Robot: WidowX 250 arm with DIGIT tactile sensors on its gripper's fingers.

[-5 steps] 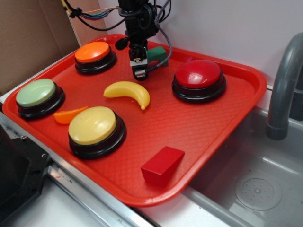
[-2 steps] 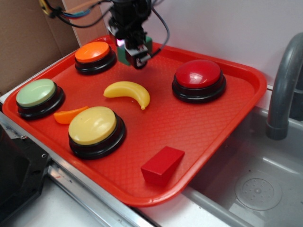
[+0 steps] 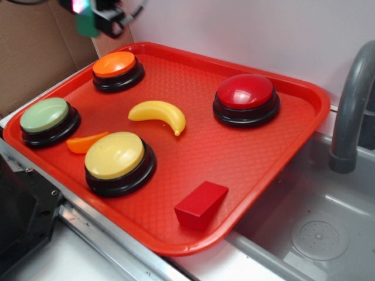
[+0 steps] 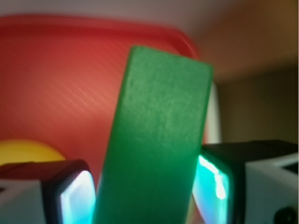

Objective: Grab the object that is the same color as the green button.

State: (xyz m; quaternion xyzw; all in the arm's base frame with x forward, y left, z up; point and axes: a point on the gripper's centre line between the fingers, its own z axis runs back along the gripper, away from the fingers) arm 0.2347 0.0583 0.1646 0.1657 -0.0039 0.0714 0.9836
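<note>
The green block (image 4: 156, 140), clamped between the jaws of the gripper (image 3: 94, 17), has been carried up beyond the tray's (image 3: 275, 170) far-left corner, so the grab looks done.

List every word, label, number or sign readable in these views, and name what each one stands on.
None: no readable text shows in either view.
The green button, orange button, yellow button and red button have plain domes.
The green block in the pincer, the banana, the red block and the tray carry no markings.
</note>
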